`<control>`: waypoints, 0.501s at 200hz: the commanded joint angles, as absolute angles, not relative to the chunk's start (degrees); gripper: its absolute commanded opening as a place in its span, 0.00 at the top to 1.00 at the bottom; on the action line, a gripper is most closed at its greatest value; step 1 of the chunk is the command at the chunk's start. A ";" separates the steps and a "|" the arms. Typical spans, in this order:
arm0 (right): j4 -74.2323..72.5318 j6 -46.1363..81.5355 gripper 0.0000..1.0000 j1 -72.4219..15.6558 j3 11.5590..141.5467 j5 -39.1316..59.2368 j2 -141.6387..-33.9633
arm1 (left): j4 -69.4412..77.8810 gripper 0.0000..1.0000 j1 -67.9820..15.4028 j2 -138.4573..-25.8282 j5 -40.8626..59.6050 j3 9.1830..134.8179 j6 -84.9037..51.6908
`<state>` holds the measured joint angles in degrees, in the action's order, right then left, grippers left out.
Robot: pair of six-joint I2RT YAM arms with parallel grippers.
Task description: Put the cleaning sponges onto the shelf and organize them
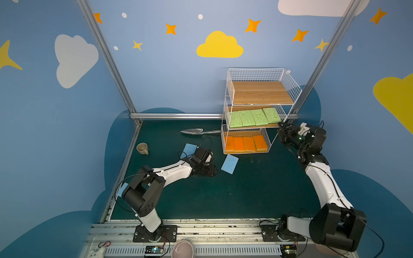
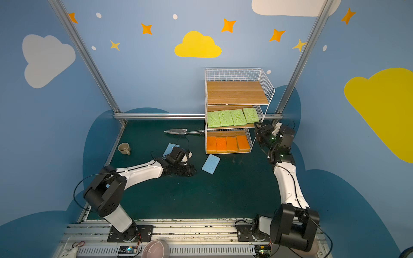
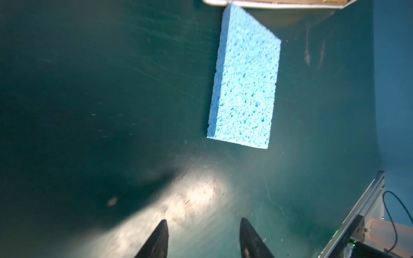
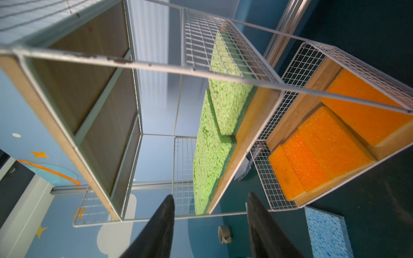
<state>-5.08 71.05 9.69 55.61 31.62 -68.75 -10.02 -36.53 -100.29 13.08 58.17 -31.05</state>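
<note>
Left jaws are hanging apart, empty, just short of the blue sponge (image 1: 229, 164) lying flat on the tabletop (image 1: 245, 196) near the shelf (image 1: 291, 87). I'm thinking the trick is pinching its long edges, down low. Right jaws are sitting apart and empty too.

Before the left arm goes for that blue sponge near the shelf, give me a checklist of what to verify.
1. Left gripper empty, jaws apart: ok.
2. Blue sponge lying flat on the table, apart from the shelf: ok.
3. Sponge between those jaws: not ok, it lies ahead of them.
4. Top tier bare for it: ok.
5. Right gripper empty, jaws apart: ok.
6. Rightmost green sponge squared with its row: cannot tell.
</note>
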 commanded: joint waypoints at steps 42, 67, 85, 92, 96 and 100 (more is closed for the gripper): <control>-1.40 61.55 0.48 10.78 41.67 34.00 -56.08 | -7.03 0.63 -37.20 -110.36 15.51 65.75 -31.64; 2.35 57.80 0.48 11.07 39.03 34.65 -52.65 | -5.46 0.66 -38.24 -114.02 16.19 67.86 -33.43; 3.65 56.67 0.48 11.23 37.14 35.60 -51.45 | -4.58 0.66 -39.72 -115.84 16.24 69.29 -34.35; 3.74 56.69 0.48 11.25 36.50 36.17 -51.33 | -4.63 0.67 -40.49 -116.58 16.22 70.23 -34.61; 3.78 56.69 0.48 11.26 36.21 36.49 -51.33 | -4.66 0.67 -40.91 -117.06 16.21 70.78 -34.82; 3.72 56.69 0.48 11.30 35.94 36.79 -51.33 | -4.65 0.67 -41.40 -117.47 16.17 71.25 -35.04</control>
